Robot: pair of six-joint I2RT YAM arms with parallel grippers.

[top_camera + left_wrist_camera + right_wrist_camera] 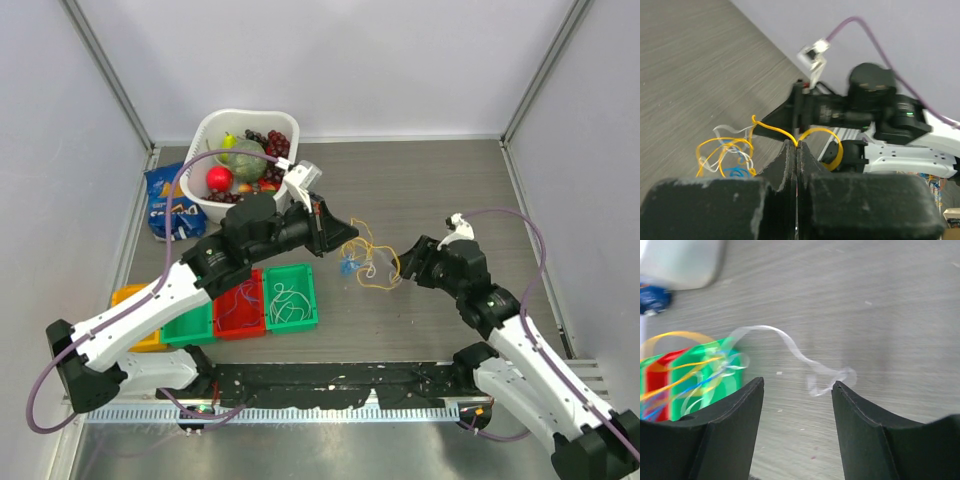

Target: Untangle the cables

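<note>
We have the left gripper (797, 145) clamped on the yellow cable (775, 130) and the right gripper (797, 385) agape, empty; we should centre the white cable (795, 352) before closing.

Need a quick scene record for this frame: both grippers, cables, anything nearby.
left gripper: shut on yellow cable
right gripper: open; white cable loops by one fingertip, not gripped
tangle: yellow, white and blue cables, between the two grippers
red bin: left of tangle, loose cables inside
green bin: beside red bin, white cables inside
basket: fruit, far left of table
</note>
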